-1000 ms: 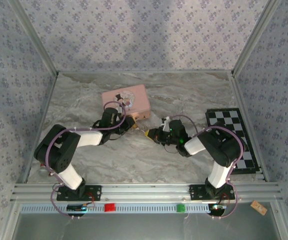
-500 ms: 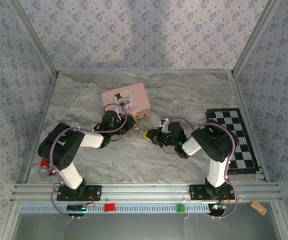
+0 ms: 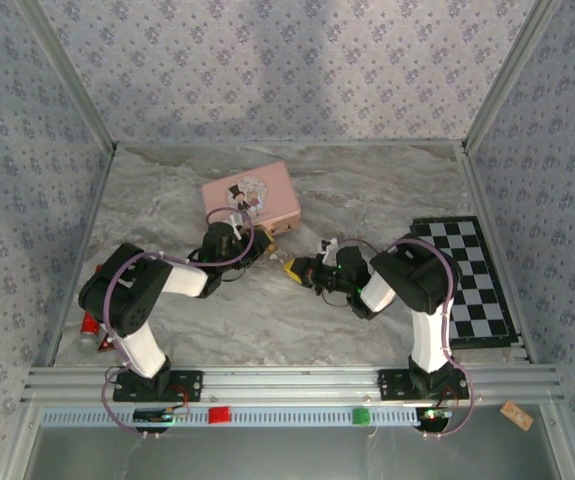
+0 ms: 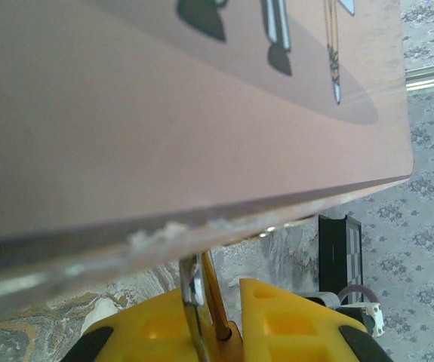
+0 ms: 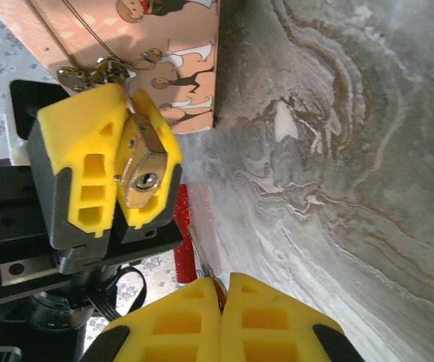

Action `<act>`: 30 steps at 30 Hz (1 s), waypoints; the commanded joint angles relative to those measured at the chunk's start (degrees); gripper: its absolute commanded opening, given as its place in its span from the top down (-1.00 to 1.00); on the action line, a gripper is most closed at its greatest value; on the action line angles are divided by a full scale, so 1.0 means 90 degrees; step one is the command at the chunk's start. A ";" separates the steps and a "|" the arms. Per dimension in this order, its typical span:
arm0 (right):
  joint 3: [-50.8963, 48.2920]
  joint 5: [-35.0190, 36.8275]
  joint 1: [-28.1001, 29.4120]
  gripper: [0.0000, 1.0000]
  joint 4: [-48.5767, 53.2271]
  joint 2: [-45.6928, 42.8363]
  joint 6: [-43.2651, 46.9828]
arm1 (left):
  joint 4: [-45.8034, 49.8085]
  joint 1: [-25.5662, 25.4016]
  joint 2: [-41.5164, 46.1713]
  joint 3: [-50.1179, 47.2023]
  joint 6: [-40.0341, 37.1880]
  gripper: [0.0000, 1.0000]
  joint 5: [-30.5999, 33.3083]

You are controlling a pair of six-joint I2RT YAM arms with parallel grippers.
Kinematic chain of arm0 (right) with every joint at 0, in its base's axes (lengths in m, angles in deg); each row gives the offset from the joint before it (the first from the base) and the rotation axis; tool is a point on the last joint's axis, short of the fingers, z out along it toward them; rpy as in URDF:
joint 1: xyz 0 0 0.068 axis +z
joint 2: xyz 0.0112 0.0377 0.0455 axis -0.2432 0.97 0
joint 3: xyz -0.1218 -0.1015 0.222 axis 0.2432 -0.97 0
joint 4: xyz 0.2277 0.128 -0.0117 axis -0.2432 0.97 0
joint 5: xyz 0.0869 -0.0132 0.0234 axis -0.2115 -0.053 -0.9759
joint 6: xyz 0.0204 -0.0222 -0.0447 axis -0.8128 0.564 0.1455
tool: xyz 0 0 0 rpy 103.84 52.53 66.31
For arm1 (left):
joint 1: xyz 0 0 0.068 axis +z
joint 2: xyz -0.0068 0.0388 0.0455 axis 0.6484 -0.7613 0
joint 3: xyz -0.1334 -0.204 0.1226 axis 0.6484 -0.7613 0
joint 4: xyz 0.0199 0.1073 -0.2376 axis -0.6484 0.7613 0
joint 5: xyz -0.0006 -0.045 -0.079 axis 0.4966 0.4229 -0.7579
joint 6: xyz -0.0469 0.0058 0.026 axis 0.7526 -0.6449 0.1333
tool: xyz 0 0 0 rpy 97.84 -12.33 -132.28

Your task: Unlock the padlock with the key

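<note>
The brass padlock (image 5: 144, 167) sits between the yellow fingers of my left gripper (image 5: 124, 162), keyhole end facing the right wrist camera. In the left wrist view its silvery shackle (image 4: 191, 290) rises to the edge of the pink tin (image 4: 164, 121), and my left gripper (image 4: 228, 320) is shut on the padlock (image 4: 230, 341). My right gripper (image 5: 222, 298) is shut on the key (image 5: 199, 256); its thin blade points at the padlock, a short gap below it. From above, the left gripper (image 3: 256, 246) and right gripper (image 3: 292, 268) face each other in front of the tin (image 3: 252, 196).
A black-and-white chequered board (image 3: 472, 275) lies at the right. A small red object (image 3: 90, 328) sits by the left wall near the left arm's base. Marbled tabletop (image 3: 267, 320) lies open towards the near rail.
The right gripper with the key has edged slightly left towards the padlock, and both arms' elbows have shifted a little. The left gripper still holds the padlock at the tin.
</note>
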 commanded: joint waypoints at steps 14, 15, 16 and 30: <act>0.0388 -0.0207 -0.0051 1.00 -0.0396 0.0213 -0.0262 | -0.0421 -0.0046 -0.0147 -0.0080 0.0665 0.92 -0.0623; 0.0397 -0.0207 -0.0047 1.00 -0.0411 0.0240 -0.0277 | -0.0422 -0.0048 -0.0145 -0.0078 0.0669 0.91 -0.0630; 0.0415 -0.0225 -0.0046 1.00 -0.0407 0.0263 -0.0298 | -0.0433 -0.0049 -0.0150 -0.0077 0.0677 0.91 -0.0633; 0.0553 -0.0294 -0.0008 1.00 -0.0406 0.0246 -0.0325 | -0.0752 -0.0058 -0.0150 -0.0233 0.0942 0.93 -0.0643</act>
